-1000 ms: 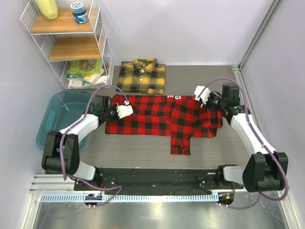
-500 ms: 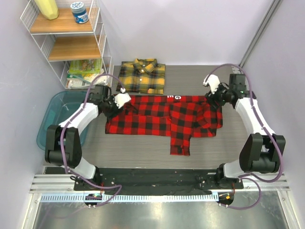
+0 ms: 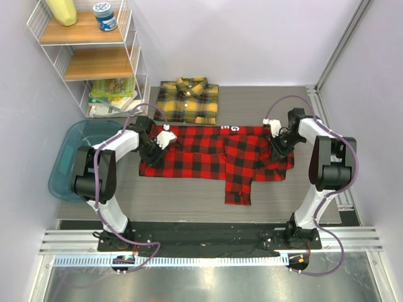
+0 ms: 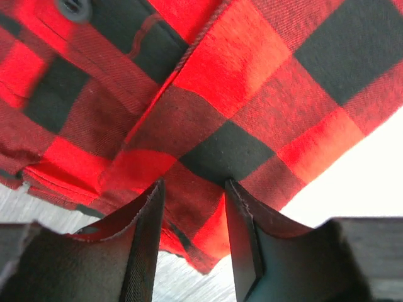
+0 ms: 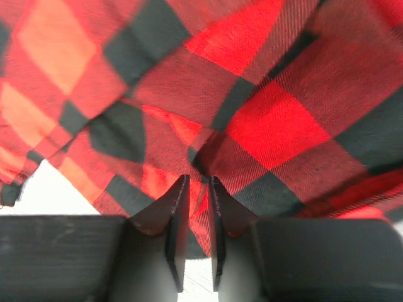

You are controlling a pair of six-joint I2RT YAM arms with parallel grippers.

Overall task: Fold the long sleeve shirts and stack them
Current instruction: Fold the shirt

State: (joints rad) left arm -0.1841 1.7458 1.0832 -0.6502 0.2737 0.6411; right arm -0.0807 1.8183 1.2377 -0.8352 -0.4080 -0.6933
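Note:
The red-and-black check shirt lies spread across the table, with white lettering at its far edge and one sleeve pointing toward me. The yellow-and-black check shirt sits folded behind it. My left gripper is at the red shirt's near left corner. In the left wrist view it stands open, with the cloth's edge lying between its fingers. My right gripper is at the shirt's right end. In the right wrist view it is nearly closed on a fold of red cloth.
A white wire shelf with a jar, a bottle and books stands at the back left. A teal plastic bin sits left of the red shirt. A metal rail runs along the right wall.
Both grippers opened from shut. The left one moved down to the shirt's near left corner. The right one came down onto the right end.

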